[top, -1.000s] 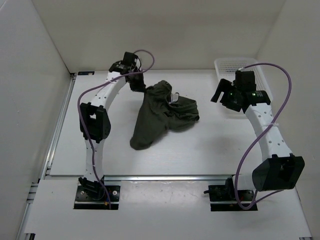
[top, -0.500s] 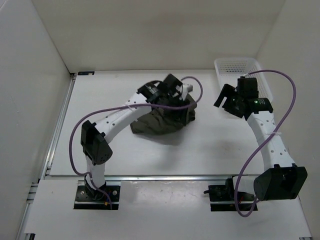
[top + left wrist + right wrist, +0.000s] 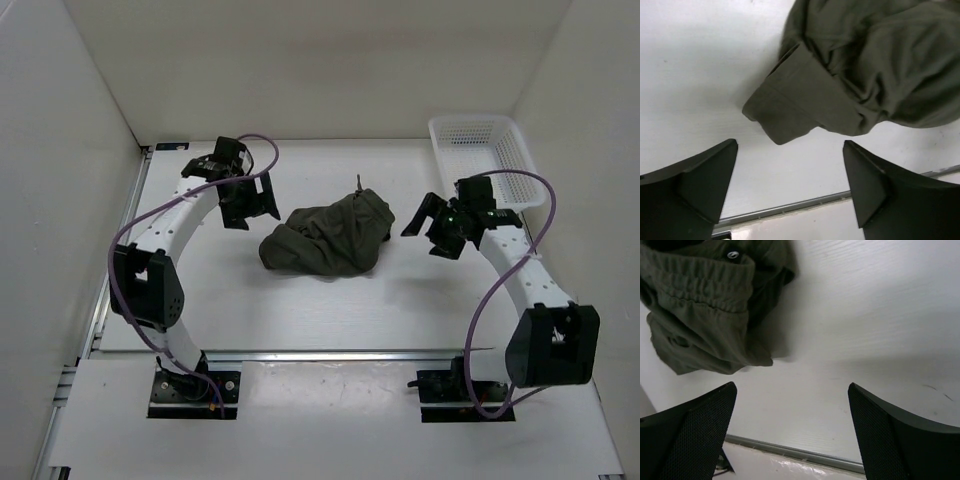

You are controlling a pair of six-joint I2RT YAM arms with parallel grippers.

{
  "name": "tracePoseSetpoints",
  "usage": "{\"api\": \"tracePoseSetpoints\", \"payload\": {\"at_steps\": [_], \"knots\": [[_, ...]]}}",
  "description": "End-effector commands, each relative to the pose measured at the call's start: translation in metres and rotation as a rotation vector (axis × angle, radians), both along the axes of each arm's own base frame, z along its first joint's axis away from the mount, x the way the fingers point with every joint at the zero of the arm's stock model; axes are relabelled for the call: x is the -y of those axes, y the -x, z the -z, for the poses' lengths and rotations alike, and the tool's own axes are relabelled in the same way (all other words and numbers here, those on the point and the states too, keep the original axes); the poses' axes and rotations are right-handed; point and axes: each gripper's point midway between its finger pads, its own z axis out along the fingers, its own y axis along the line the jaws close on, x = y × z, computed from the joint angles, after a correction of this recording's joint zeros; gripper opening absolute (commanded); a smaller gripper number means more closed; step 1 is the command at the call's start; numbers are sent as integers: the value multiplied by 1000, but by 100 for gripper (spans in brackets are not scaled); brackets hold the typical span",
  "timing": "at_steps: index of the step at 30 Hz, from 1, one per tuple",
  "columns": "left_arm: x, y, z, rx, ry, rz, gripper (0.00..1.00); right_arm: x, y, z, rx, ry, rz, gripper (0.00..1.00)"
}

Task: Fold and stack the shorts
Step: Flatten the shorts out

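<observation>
Shorts point(image 3: 328, 238) were seen bunched mid-frame w/ left gripper point(image 3: 250, 210) & right gripper point(image 3: 427, 235) spread empty, so several layers could be pinched together.

Overhead camera looks down; both wrist cameras closely view the shorts point(image 3: 328, 238).

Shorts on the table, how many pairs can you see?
1. The one crumpled pair of shorts lies between the left gripper and the right gripper, touching neither. None shows in the white basket at the far right corner. The heap could hide another piece underneath.
</observation>
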Motion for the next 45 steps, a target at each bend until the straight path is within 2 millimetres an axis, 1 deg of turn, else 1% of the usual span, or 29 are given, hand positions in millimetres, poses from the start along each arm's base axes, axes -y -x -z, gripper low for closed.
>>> {"api": "tracePoseSetpoints", "payload": {"at_steps": [1, 3, 7, 10, 11, 13, 15, 16, 17, 18, 19, 21, 22, 23, 26, 27, 29, 30, 32, 33, 34, 36, 39, 40, 41, 42, 43, 44, 45], "knots": [[0, -2, 15, -21, 95, -13, 100, -39, -21, -7, 60, -142, -137, 97], [-3, -5, 37, -79, 104, -16, 100, -53, -26, -5, 55, -146, -185, 98], [9, -24, 50, -91, 113, 25, 100, -73, -51, 7, 51, -133, -232, 98], [16, -28, 73, -150, 112, 36, 100, -82, -60, 25, 7, -124, -236, 90], [17, -31, 77, -154, 111, 36, 100, -84, -68, 23, 18, -131, -230, 87], [25, -29, 92, -200, 124, 52, 85, -96, -72, 32, -1, -137, -256, 78], [29, -31, 99, -217, 141, 70, 61, -101, -85, 32, -4, -153, -255, 70], [31, -32, 100, -222, 152, 74, 30, -108, -85, 31, -13, -163, -272, 65], [34, -34, 97, -224, 166, 81, 16, -112, -94, 21, 3, -175, -280, 47], [37, -36, 92, -214, 178, 86, 10, -114, -100, 25, -16, -179, -271, 36], [37, -39, 87, -205, 180, 87, 10, -115, -106, 21, -8, -180, -271, 14], [35, -57, 63, -148, 192, 80, 10, -117, -130, -5, 40, -190, -259, 0], [37, -64, 49, -118, 198, 83, 10, -118, -141, -17, 69, -186, -254, 0], [28, -84, 14, -41, 212, 63, 10, -111, -167, -49, 141, -185, -230, 0], [14, -112, -55, 103, 249, 29, 10, -96, -202, -115, 284, -195, -198, 0], [-1, -129, -104, 221, 279, -17, 10, -93, -213, -163, 400, -203, -197, 0], [-12, -132, -159, 340, 345, -30, 10, -80, -213, -213, 520, -202, -179, 0], [-25, -126, -202, 439, 375, -55, 10, -78, -209, -242, 587, -201, -176, 0], [-37, -120, -237, 545, 384, -68, 10, -69, -194, -276, 673, -158, -164, 0], [-42, -113, -249, 573, 383, -72, 10, -67, -188, -269, 655, -149, -169, 0], [-50, -100, -255, 583, 370, -95, 10, -63, -173, -281, 686, -129, -173, 0], [-54, -88, -252, 584, 344, -98, 10, -58, -159, -269, 654, -113, -169, 0], [-65, -61, -206, 496, 257, -124, 10, -60, -124, -210, 523, -77, -194, 0], [-69, -50, -155, 379, 223, -148, 10, -61, -102, -170, 443, -61, -199, 0], [-73, -33, -147, 372, 203, -165, 10, -57, -91, -146, 401, -35, -185, 0], [-80, -29, -128, 358, 169, -194, 14, -53, -60, -96, 288, -23, -174, 2], [-82, -9, -72, 226, 150, -221, 25, -56, -45, -73, 248, -17, -176, 9], [-82, 5, -56, 195, 146, -224, 39, -55, -30, -49, 194, -16, -163, 21], [-84, 13, -32, 137, 135, -241, 58, -55, -14, -33, 167, -12, -174, 50]]}}
